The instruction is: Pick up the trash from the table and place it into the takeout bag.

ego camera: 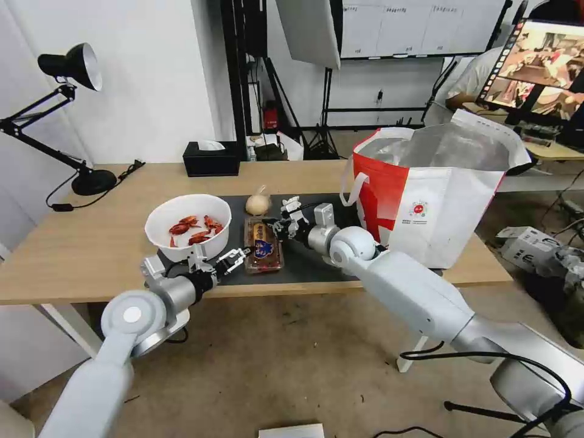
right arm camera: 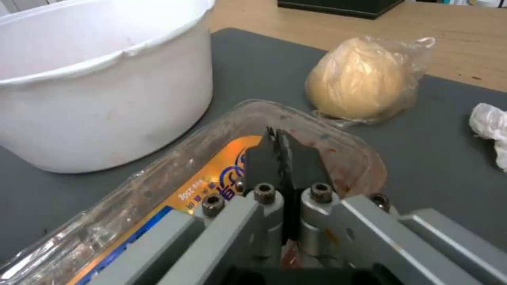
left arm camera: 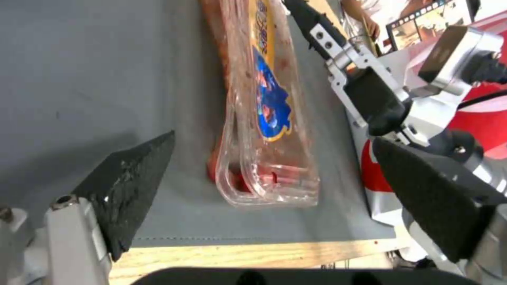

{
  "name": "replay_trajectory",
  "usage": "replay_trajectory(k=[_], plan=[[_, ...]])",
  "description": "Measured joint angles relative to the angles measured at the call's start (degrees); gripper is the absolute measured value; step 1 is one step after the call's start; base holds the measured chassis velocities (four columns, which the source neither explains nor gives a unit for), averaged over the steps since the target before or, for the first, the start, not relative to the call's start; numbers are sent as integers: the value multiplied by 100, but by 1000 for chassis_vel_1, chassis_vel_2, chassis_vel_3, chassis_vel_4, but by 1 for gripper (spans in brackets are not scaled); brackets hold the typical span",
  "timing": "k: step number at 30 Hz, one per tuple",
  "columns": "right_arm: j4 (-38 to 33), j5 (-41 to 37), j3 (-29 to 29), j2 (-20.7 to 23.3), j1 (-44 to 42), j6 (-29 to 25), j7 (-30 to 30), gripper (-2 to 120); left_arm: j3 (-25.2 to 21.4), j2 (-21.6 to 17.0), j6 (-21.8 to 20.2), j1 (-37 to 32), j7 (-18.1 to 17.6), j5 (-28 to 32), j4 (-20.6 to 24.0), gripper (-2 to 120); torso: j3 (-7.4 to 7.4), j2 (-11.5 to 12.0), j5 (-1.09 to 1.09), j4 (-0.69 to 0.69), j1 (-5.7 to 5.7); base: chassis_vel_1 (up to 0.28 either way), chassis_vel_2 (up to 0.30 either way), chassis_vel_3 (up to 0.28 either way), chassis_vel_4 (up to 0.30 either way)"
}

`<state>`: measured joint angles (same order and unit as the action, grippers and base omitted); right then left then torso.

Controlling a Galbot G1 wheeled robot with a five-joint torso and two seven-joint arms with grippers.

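Note:
On the dark mat (ego camera: 304, 267) lies a clear plastic tray (ego camera: 263, 246) with food scraps. My left gripper (ego camera: 238, 258) is open at its near end, and the tray's end (left arm camera: 264, 118) sits between the spread fingers (left arm camera: 132, 186), untouched. My right gripper (ego camera: 281, 227) is shut low over the tray's far right side; its fingers (right arm camera: 264, 158) press together above the lid (right arm camera: 158, 198). The white bowl (ego camera: 188, 234) of red shells stands left of the tray. A beige knotted lump (ego camera: 257, 205) lies behind it, a crumpled tissue (right arm camera: 488, 126) beside that. The takeout bag (ego camera: 438, 207) stands open at the right.
The light-wood table (ego camera: 79, 243) carries a black tissue box (ego camera: 211, 159) at the back and a black desk lamp (ego camera: 91, 179) at the far left. The bowl wall (right arm camera: 105, 99) stands close beside the tray. The table's front edge runs just under my left gripper.

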<state>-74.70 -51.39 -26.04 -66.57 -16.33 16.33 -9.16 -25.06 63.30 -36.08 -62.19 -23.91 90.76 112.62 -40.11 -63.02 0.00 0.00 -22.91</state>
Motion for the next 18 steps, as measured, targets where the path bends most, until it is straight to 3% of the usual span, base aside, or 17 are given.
replay_trajectory(k=[18], plan=[[-35,2,23,-17,-65,-7,-5,0,163,37,-1,155,-48,-28,-170,100,0,0,0,0,0,0,0,0,0]])
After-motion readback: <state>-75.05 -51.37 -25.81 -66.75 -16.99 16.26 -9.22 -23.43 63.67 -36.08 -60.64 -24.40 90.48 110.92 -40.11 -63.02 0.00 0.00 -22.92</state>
